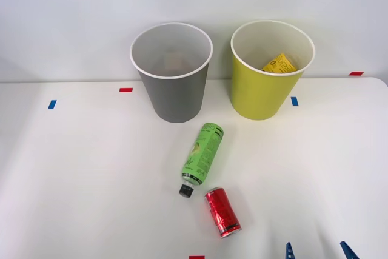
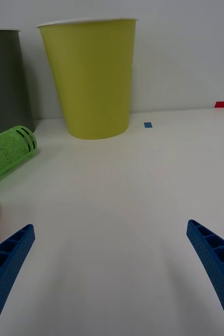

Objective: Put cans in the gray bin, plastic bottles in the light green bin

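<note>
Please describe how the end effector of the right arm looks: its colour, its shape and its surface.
The right end effector has two blue fingers. Each finger is a long wedge that narrows to a point, with a ribbed, lattice-like inside. In the front view, two small blue tips rise at the picture's lower edge. No cables or markings are visible.

Gray bin (image 1: 172,83) and green bin (image 1: 267,83) upright; green bottle (image 1: 203,156) and red can (image 1: 222,211) lying before them.

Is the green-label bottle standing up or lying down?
Lying down. The green-label bottle rests on its side on the table, black cap toward the red can.
</note>
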Motion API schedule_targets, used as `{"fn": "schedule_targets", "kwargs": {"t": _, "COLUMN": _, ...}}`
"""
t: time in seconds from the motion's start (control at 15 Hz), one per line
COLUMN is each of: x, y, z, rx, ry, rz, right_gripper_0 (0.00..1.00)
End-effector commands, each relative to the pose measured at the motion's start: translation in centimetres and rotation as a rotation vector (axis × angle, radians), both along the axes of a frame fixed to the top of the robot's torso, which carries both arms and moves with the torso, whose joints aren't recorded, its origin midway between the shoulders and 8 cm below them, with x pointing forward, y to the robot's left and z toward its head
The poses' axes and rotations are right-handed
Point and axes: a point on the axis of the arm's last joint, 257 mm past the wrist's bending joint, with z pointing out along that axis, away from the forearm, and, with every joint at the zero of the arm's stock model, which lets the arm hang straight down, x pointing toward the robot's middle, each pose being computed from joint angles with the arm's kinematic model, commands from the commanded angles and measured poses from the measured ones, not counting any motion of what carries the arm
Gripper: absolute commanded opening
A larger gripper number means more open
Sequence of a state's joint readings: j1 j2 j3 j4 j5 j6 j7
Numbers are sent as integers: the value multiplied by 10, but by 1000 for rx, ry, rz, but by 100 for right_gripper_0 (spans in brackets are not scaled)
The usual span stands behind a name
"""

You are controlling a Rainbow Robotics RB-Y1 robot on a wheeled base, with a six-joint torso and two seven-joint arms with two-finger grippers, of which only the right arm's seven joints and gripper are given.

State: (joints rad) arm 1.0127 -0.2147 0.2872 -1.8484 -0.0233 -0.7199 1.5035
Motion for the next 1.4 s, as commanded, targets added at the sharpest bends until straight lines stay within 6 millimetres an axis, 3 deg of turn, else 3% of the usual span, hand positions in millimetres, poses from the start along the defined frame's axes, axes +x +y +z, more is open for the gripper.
{"fn": "schedule_targets", "kwargs": {"t": 0.07, "x": -1, "y": 0, "z": -1, "rx": -8, "ry": 4, "rz": 2, "right_gripper_0": 100}}
{"fn": "schedule_targets", "kwargs": {"t": 1.4, "x": -1, "y": 0, "z": -1, "rx": -9, "ry": 5, "rz": 1, "right_gripper_0": 100}}
